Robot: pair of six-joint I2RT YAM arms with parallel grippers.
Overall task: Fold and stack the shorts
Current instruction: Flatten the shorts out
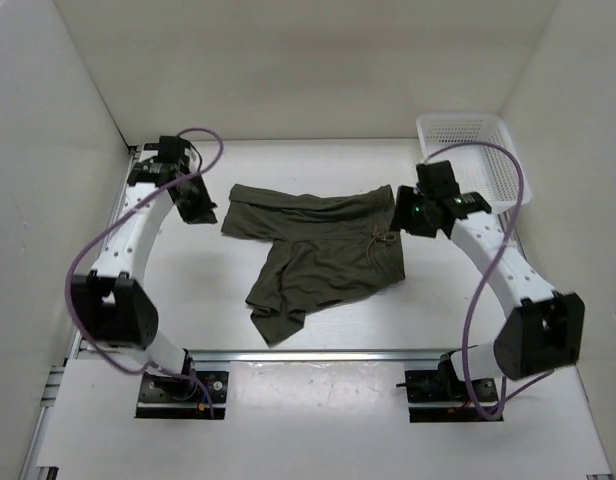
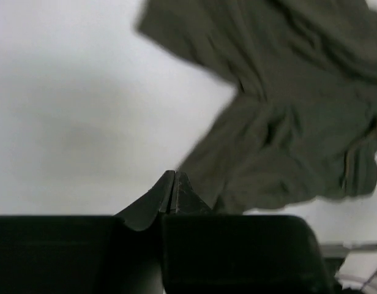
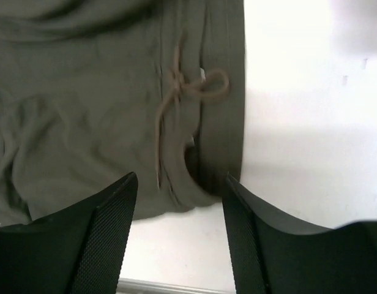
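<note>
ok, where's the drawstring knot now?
Top view: the drawstring knot sits near the right end of the shorts, just left of the right gripper; the right wrist view shows it ahead of the open fingers.

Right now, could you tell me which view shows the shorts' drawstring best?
The right wrist view: the drawstring lies close and sharp, its bow on the waistband of the shorts. The top external view shows it tiny; the left wrist view, only blurred fabric.

White walls (image 1: 288, 60) encl. white table (image 1: 203, 290), soft even light.
</note>
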